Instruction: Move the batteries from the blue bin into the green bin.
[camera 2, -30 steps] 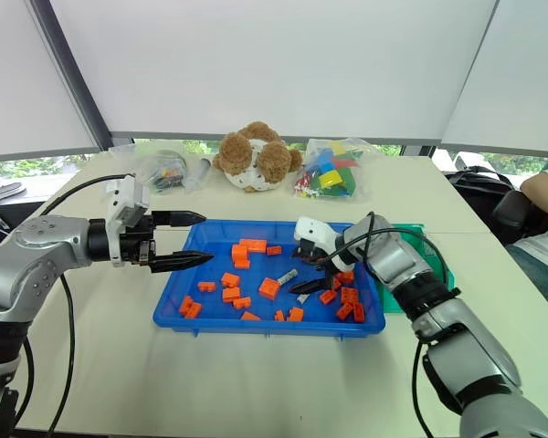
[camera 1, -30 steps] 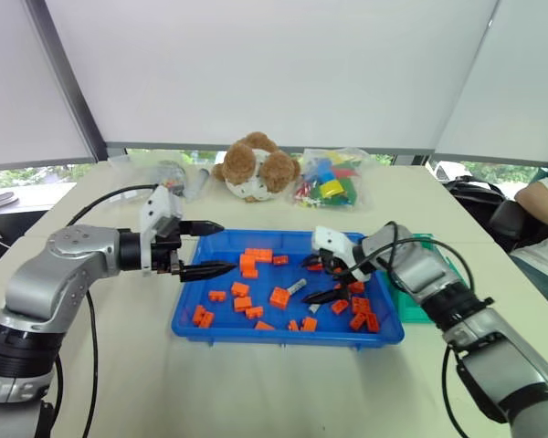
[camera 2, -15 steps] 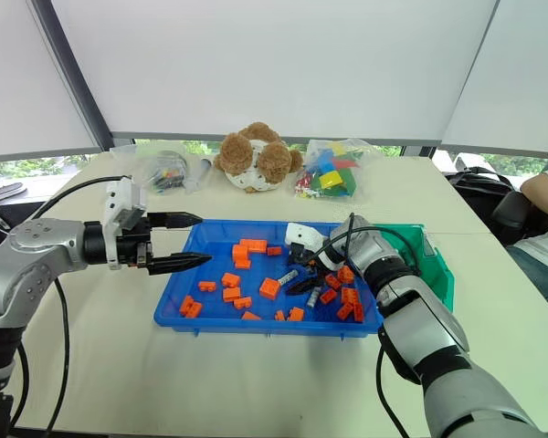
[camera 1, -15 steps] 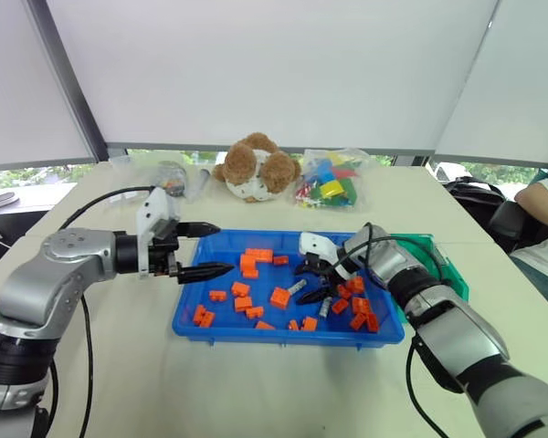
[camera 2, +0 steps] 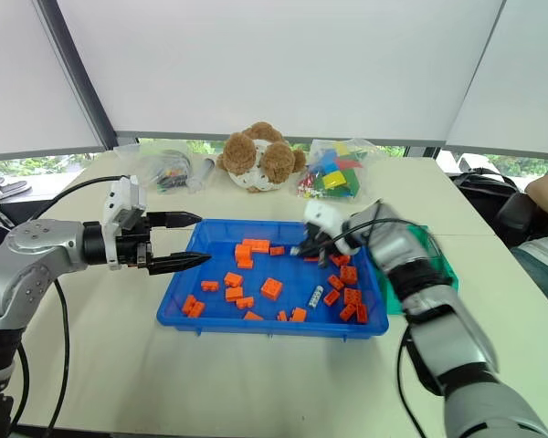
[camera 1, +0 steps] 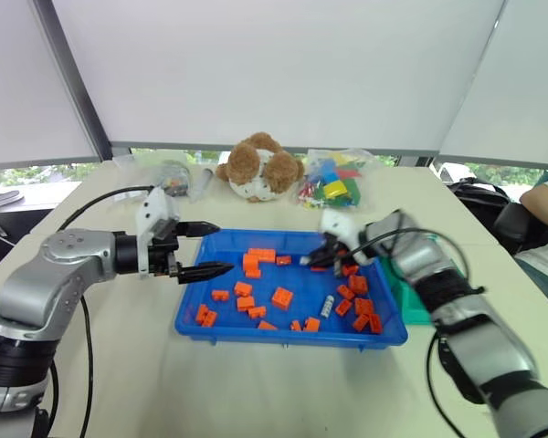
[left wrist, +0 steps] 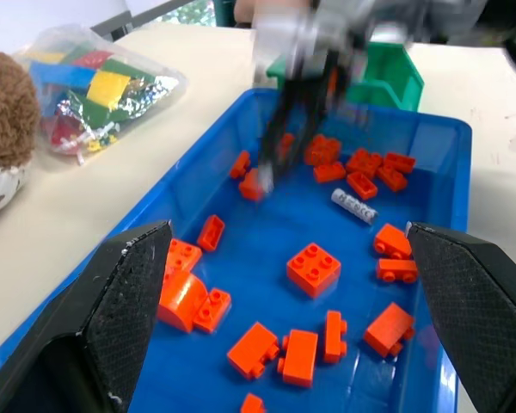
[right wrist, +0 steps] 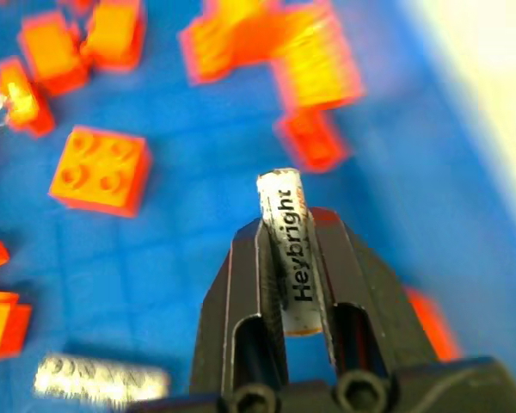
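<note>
A: Battery first: a small grey-silver cylinder with black lettering (right wrist: 290, 249) sits clamped between the two black fingers of the right hand (right wrist: 294, 258), which is closed tight on it, above the floor of the wide, shallow bright-blue plastic bin (camera 1: 256, 327).

B: So the pick looks done. Where does the hand hang?

A: Over the far right part of the blue bin, above a cluster of orange toy bricks (camera 1: 358, 306). The small teal-green plastic bin (left wrist: 387, 73) stands just beside the blue bin's right rim, partly hidden behind the right arm in the head views.

B: Any batteries left?

A: One more grey-silver battery (camera 1: 328, 306) lies flat in the blue bin among the bricks, toward the right.

B: And the left hand (camera 1: 208, 249)?

A: It hovers at the blue bin's left edge, fingers spread wide, holding nothing.

B: The step in hand, then, is the carry. The next move probably calls for swinging the right hand over the blue rim to the green bin's open top, then loosening the fingers only once the battery is above it.

A: Agreed; letting go too soon would likely drop it on the tabletop (camera 1: 256, 392).
</note>
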